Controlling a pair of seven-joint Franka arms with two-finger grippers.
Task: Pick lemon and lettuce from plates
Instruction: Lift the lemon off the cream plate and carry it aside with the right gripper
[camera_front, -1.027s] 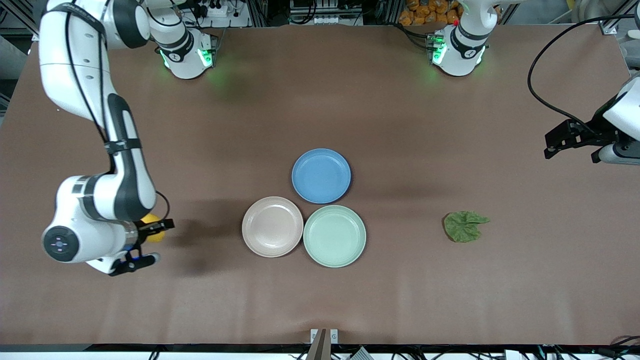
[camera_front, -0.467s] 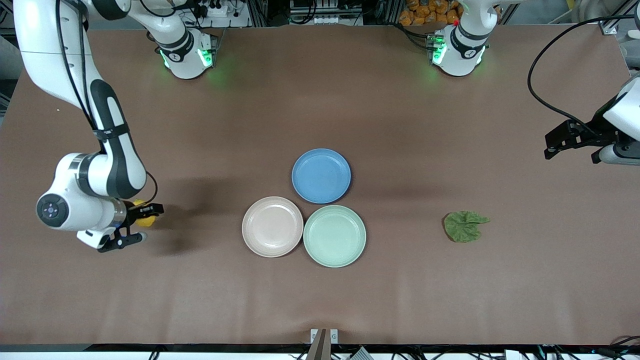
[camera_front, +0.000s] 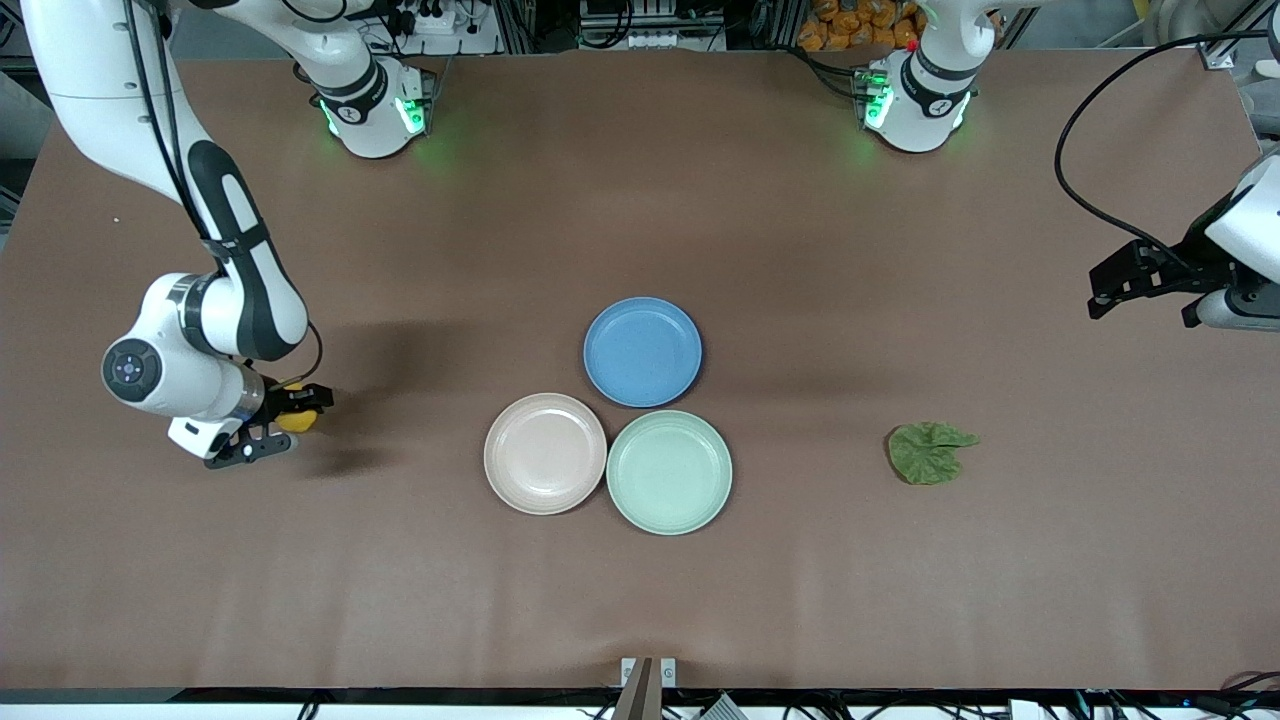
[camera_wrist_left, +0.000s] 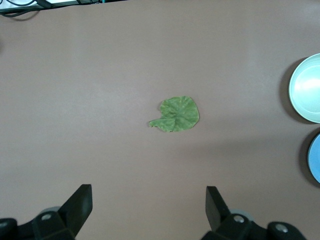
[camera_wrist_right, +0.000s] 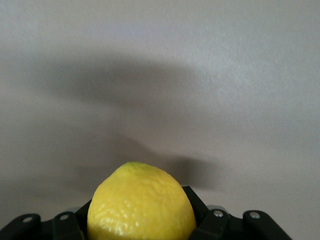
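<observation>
The lemon (camera_front: 298, 420) is yellow and sits between the fingers of my right gripper (camera_front: 283, 426), which is shut on it low over bare table toward the right arm's end. It shows at the bottom of the right wrist view (camera_wrist_right: 141, 204). The crinkled green lettuce (camera_front: 930, 452) lies flat on the table toward the left arm's end, off the plates; it also shows in the left wrist view (camera_wrist_left: 176, 114). The beige-pink plate (camera_front: 545, 453) and the mint plate (camera_front: 668, 472) sit empty side by side at mid-table. My left gripper (camera_front: 1140, 285) waits open and empty at the table's edge (camera_wrist_left: 147, 210).
An empty blue plate (camera_front: 642, 351) touches the two other plates, farther from the front camera. The arm bases (camera_front: 375, 105) stand along the table's back edge. A black cable (camera_front: 1075, 170) loops above the left arm's end.
My right arm has carried the lemon toward the robots' side of the table and a little toward the right arm's end. The left arm, lettuce and plates have not moved.
</observation>
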